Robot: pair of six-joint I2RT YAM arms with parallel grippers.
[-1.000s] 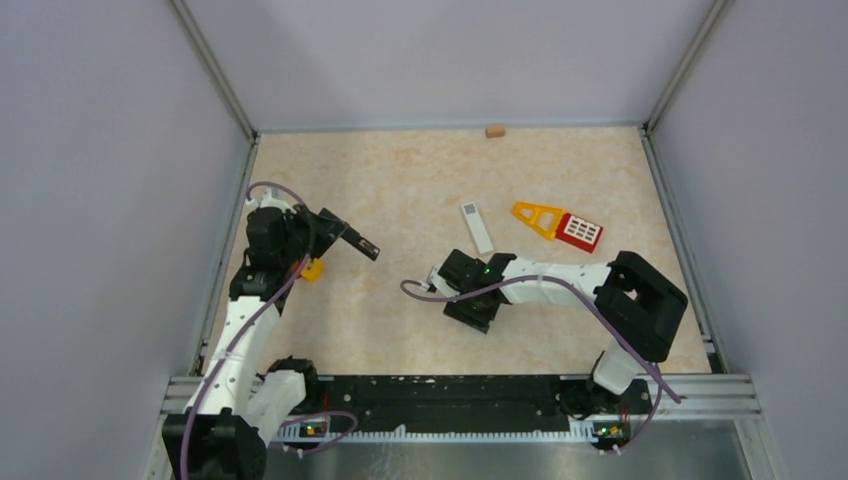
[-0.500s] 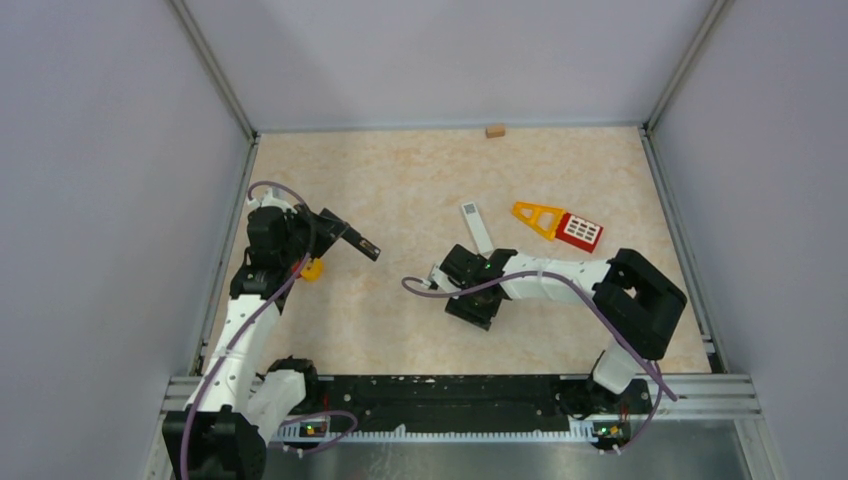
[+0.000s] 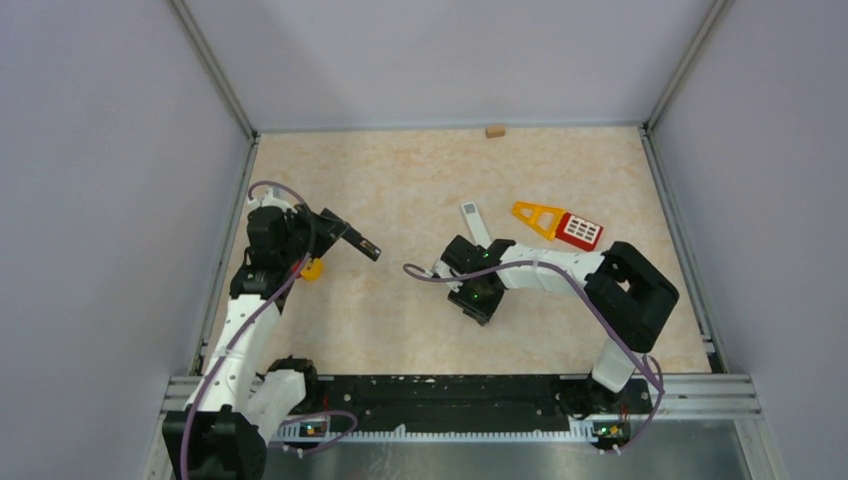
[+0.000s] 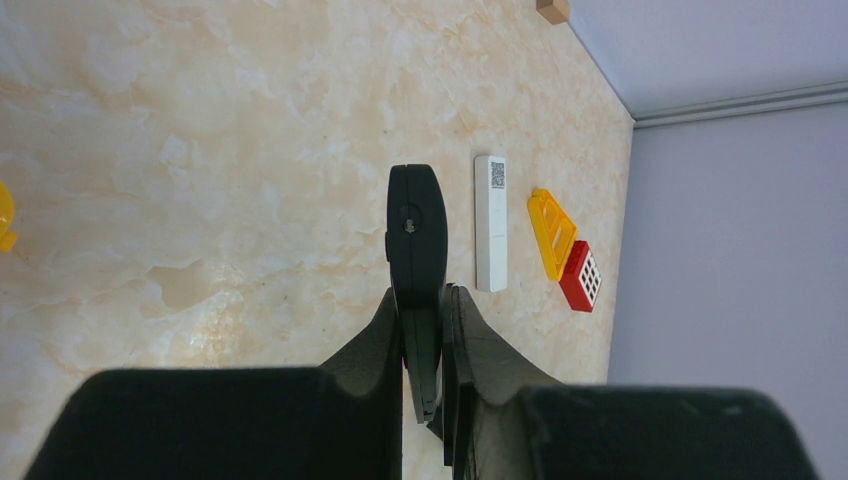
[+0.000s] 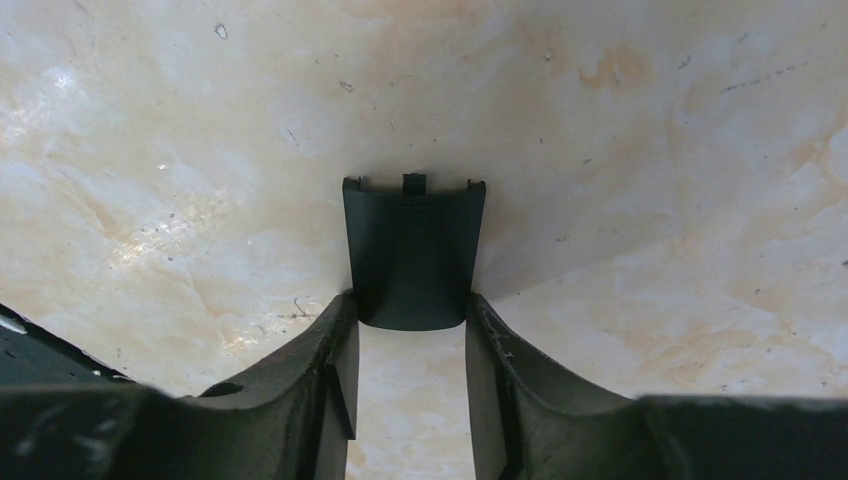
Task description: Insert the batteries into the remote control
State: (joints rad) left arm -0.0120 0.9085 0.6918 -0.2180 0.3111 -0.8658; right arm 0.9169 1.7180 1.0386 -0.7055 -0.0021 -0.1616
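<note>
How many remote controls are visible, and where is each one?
2. The slim black plastic remote control is clamped in the left gripper. The flat white rectangular remote control lies on the table, near the right arm. The arms could hide another.

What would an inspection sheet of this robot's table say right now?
Surface: beige marbled table, a few dark specks.
Job's things: black remote held by one arm; black cover lying on the table; batteries, nothing seen.
Clutter: white remote, yellow frame, red block, wooden block by the far wall, yellow piece beside the left arm.
Grippers: left end effector shut on the black remote; right end effector apparently pressing both sides of the black cover.
Cables: a purple cable loops along each arm.
Surroundings: plain grey walls; metal rail at the near edge.
</note>
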